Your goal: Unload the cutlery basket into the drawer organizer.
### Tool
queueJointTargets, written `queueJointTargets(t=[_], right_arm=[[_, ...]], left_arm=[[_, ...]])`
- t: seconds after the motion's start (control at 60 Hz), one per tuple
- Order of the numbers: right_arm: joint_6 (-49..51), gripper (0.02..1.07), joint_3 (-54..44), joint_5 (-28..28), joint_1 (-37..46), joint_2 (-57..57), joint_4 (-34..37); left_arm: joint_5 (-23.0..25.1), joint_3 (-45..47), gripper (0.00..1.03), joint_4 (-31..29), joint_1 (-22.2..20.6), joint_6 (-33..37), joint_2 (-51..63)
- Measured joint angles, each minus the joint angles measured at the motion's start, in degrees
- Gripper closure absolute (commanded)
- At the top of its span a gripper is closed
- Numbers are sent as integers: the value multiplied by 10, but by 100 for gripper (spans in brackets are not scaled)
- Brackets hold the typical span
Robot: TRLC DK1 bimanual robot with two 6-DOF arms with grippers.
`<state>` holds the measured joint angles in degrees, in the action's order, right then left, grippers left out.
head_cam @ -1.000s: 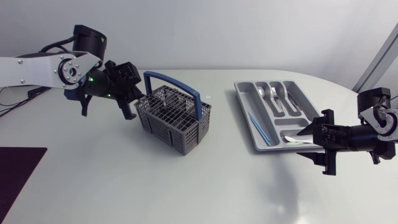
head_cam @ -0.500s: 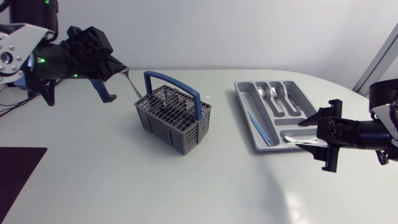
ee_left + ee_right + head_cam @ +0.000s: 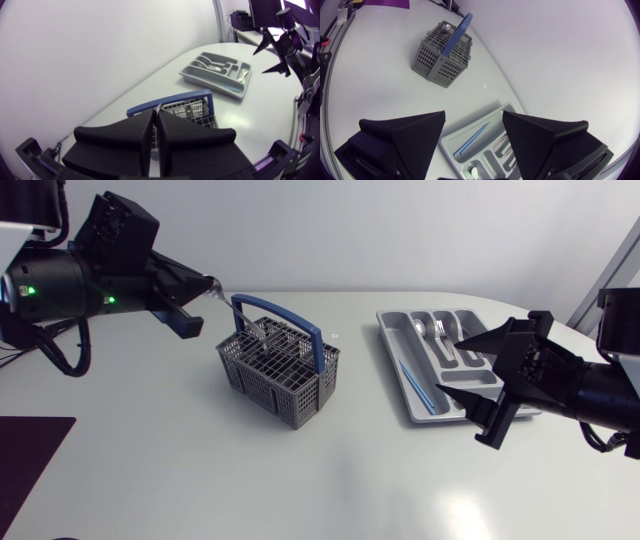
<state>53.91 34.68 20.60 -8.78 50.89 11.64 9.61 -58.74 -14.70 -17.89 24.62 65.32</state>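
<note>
The grey cutlery basket point(image 3: 280, 372) with a blue handle point(image 3: 300, 325) stands left of the table's middle. My left gripper point(image 3: 205, 284) hangs above its back left corner, shut on a thin silver cutlery piece point(image 3: 240, 315) that slants down to the basket's top. In the left wrist view the fingers point(image 3: 142, 131) pinch that piece point(image 3: 156, 109) over the basket point(image 3: 187, 111). The grey drawer organizer point(image 3: 392, 350) lies at the right, holding silver cutlery point(image 3: 437, 332) and a blue utensil point(image 3: 415, 385). My right gripper point(image 3: 452, 366) stands open over its front part, with nothing between its fingers.
In the right wrist view the basket point(image 3: 442, 56) sits far ahead of the open right gripper point(image 3: 474, 117), with the organizer point(image 3: 451, 144) and the blue utensil point(image 3: 470, 140) just below it. A dark mat point(image 3: 25, 455) lies at the table's front left edge.
My left gripper has risen from beside the basket, drawing the silver piece up with it. My right gripper has lifted off the organizer's front and its fingers have spread wider.
</note>
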Motion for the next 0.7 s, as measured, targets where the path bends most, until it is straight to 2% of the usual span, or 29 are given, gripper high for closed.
queueJointTargets(t=[0.267, 0.367, 0.467, 0.667, 0.7], right_arm=[[-149, 24, 0, -146, -198, -33, -42], [-179, 31, -3, -194, -247, -28, -92], [-196, 35, -4, -215, -276, -5, -135], [-214, 37, -15, -235, -306, 57, -196], [-214, 41, -17, -236, -307, 68, -209]], left_arm=[[13, -21, 100, -15, -74, -186, 74], [35, -40, 100, -18, -89, -234, 116], [56, -57, 100, -22, -99, -268, 144], [88, -87, 100, -22, -118, -318, 168], [94, -92, 100, -22, -118, -324, 171]])
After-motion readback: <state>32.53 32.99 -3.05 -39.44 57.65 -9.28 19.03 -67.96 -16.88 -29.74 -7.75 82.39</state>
